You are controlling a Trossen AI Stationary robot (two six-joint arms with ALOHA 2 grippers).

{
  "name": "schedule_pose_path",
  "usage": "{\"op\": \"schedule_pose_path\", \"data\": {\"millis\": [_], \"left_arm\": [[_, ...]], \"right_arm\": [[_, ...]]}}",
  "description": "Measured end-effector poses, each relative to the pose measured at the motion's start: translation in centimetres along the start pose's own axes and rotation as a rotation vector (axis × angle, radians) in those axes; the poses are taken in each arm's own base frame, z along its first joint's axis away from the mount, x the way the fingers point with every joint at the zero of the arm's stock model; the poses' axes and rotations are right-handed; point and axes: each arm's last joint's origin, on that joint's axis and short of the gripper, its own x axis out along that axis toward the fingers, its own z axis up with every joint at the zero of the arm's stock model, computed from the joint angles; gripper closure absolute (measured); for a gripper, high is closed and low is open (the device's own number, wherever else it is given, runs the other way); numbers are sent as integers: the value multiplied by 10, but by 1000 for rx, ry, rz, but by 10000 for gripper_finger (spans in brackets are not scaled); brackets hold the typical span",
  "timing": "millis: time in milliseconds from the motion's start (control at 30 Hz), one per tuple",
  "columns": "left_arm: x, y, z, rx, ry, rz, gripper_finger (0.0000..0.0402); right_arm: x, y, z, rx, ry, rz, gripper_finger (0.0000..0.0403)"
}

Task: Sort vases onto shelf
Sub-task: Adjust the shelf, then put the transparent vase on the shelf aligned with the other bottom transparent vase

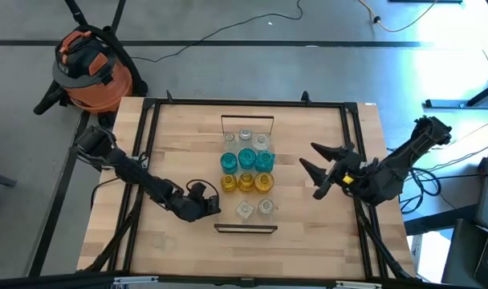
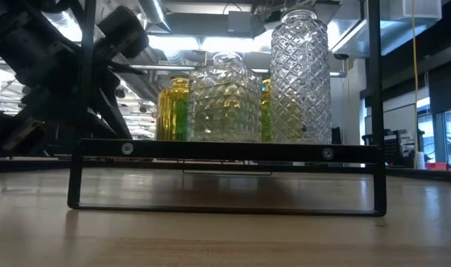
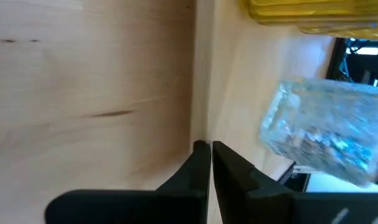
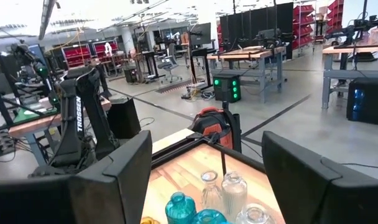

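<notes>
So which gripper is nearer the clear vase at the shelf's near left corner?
Left. The left gripper sits shut just beside that clear vase, off the shelf edge. The right gripper hangs open farther off, past the opposite side.

Glossy faceted glass vases (image 2: 300,74) on a matt, seemingly smooth wooden shelf (image 1: 247,217).

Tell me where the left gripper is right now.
High view: left gripper, shut and empty, sits low beside the shelf's left edge, near the front clear vase.

Grey concrete floor (image 1: 252,24) with an orange shop vacuum (image 1: 87,68); beyond, workbenches (image 4: 251,59) and perhaps red storage racks (image 4: 307,18).
</notes>
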Motion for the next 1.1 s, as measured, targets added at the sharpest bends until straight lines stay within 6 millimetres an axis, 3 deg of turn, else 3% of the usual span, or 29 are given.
{"op": "schedule_pose_path", "data": {"millis": [233, 433, 567, 733, 900, 1100], "left_arm": [[-35, -14, 3, 84, -5, -46, 400], [-93, -30, 19, 215, -51, -96, 401], [-145, -58, 23, 465, 1, -194, 401], [-199, -86, 9, 876, 244, -359, 401], [-209, -73, -7, 943, 560, -255, 400], [-199, -34, -16, 977, 864, 140, 342]], "right_arm": [[-5, -19, 15, 25, -11, -26, 142], [-8, -29, 24, 15, -25, -63, 142], [-9, -33, 27, 12, -30, -85, 142], [-4, -35, 27, 7, -36, -123, 142], [3, -37, 27, 31, -43, -118, 142], [5, -38, 27, 56, -46, -123, 142]]}}
